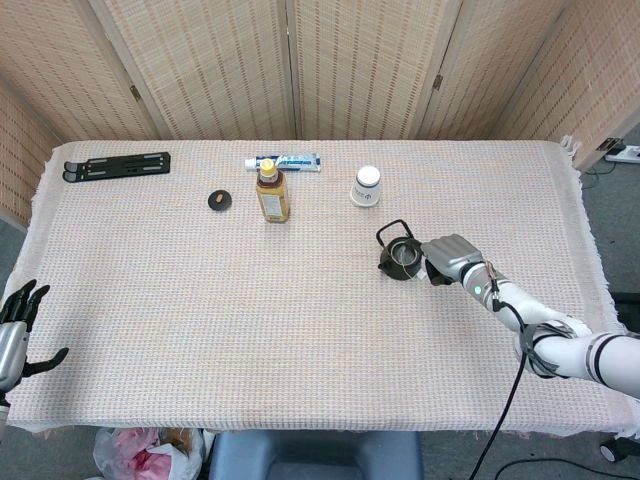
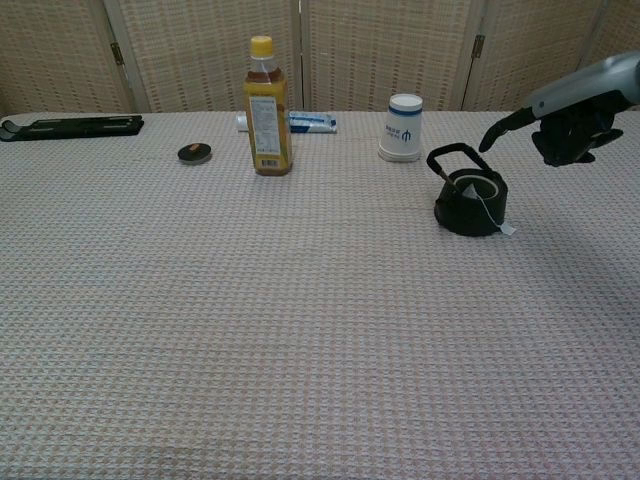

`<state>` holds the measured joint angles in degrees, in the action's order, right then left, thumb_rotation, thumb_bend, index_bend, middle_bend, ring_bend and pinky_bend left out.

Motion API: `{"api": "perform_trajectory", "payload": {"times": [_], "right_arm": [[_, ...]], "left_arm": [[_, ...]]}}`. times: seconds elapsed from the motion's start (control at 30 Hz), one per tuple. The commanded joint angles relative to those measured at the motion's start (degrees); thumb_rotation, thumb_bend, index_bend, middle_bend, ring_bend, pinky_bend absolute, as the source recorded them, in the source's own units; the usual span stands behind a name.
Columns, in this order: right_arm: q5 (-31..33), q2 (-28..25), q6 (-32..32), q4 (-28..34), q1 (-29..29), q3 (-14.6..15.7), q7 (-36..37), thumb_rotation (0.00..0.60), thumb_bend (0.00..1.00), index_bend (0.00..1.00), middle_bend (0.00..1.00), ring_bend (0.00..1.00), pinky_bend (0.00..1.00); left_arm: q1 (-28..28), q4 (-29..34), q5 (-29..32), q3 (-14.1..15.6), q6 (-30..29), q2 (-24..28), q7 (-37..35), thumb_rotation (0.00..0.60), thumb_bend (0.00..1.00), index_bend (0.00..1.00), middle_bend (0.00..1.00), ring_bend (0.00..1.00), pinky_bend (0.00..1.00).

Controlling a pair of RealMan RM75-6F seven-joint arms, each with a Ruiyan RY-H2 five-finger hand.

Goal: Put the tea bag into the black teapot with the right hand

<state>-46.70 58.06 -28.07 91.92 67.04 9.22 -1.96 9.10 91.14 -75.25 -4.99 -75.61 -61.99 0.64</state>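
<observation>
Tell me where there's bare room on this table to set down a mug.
The whole near half of the table in front of the yellow-capped bottle and black teapot is bare. The back edge is crowded: toothpaste, white cup.

The right hand (image 1: 452,257) has a silver-grey metallic back and black fingers (image 2: 497,133); seen from the chest camera its palm side is black and its upper shell pale grey. Behind it, away from the black teapot (image 1: 399,259), the right arm (image 1: 560,344) runs as a slim white forearm carrying a small green light, then widens into glossy white segments split by dark grey joint rings. A black cable (image 1: 497,405) loops around the arm near those rings and hangs down from it. The left hand (image 1: 16,322), well apart from the teapot, shows black fingers on a grey body.
</observation>
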Motion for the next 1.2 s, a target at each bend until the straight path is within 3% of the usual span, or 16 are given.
{"api": "perform_trajectory", "payload": {"times": [0.03,0.1,0.2,0.3,0.43,0.6,0.9,1.2], "right_arm": [[-5.45,-5.27,-11.09,7.5,-6.16,-1.27,-1.1,0.6,0.6,0.03,0.56,0.47,0.64],[-8.42,-5.28,-19.46,9.34,-10.59,-1.14,-2.98,0.6,0.4,0.0,0.3,0.27,0.36],[-12.3,-2.95,-31.75,9.62,-16.98,-0.62,-7.73,0.6,0.29,0.0,0.09,0.07,0.11],[-15.94,-0.01,-41.82,9.52,-23.33,0.77,-13.76,0.6,0.27,0.0,0.0,0.0,0.0],[-19.27,3.19,-48.69,8.6,-29.87,1.81,-17.26,0.6,0.27,0.0,0.0,0.0,0.0],[-22.48,7.55,-54.28,3.64,-37.21,1.64,-14.52,0.6,0.28,0.0,0.0,0.0,0.0],[-23.69,10.18,-58.63,-1.48,-45.59,0.17,-13.34,0.6,0.17,0.0,0.0,0.0,0.0],[-25.99,9.35,-58.67,-2.47,-49.23,-2.21,-11.66,0.6,0.17,0.0,0.0,0.0,0.0]], "left_arm": [[0.17,0.31,-0.31,0.13,-0.03,-0.3,0.47,0.6,0.26,0.0,0.0,0.03,0.26],[0.19,0.45,-0.52,0.15,-0.18,-0.43,0.55,0.6,0.26,0.0,0.0,0.03,0.26],[0.23,0.54,-0.72,0.31,-0.13,-0.53,0.74,0.6,0.26,0.0,0.0,0.03,0.26],[0.11,0.7,-1.11,0.43,-0.52,-0.51,0.79,0.6,0.26,0.0,0.0,0.03,0.26],[-0.33,1.19,-2.32,0.65,-1.74,-0.24,0.16,0.6,0.26,0.0,0.0,0.03,0.26],[-0.99,1.41,-3.78,1.04,-3.26,0.09,-0.51,0.6,0.26,0.0,0.0,0.03,0.26],[-1.25,1.42,-3.68,1.02,-3.83,-0.26,0.46,0.6,0.26,0.0,0.0,0.03,0.26],[-1.15,1.59,-2.77,0.87,-3.61,-0.91,2.51,0.6,0.26,0.0,0.0,0.03,0.26]]}}
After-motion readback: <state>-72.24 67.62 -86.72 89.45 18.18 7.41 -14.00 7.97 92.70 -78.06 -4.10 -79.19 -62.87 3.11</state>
